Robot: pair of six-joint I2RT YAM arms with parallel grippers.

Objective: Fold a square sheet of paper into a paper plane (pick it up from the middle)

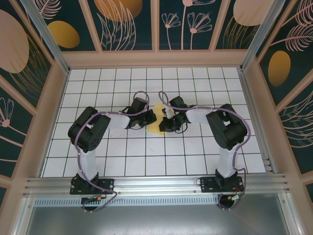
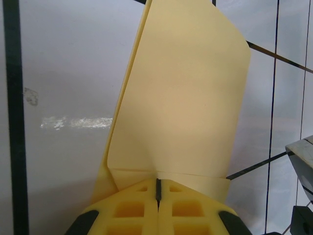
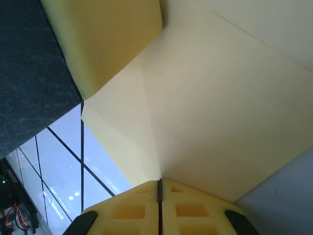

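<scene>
Both my left end effector [image 2: 158, 188] and right end effector [image 3: 159, 186] pinch the square sheet of paper [image 2: 181, 98] mid-fold; next I'd align edges and crease.

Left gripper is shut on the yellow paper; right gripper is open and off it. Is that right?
Not quite. The right gripper is shut too, pinching the yellow paper at its edge, as the right wrist view shows. The left gripper is shut on the paper, as you said.

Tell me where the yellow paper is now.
In the top view the paper is at the middle of the table, between the left fingers and the right fingers; both wrist views show them shut on its edge.
</scene>
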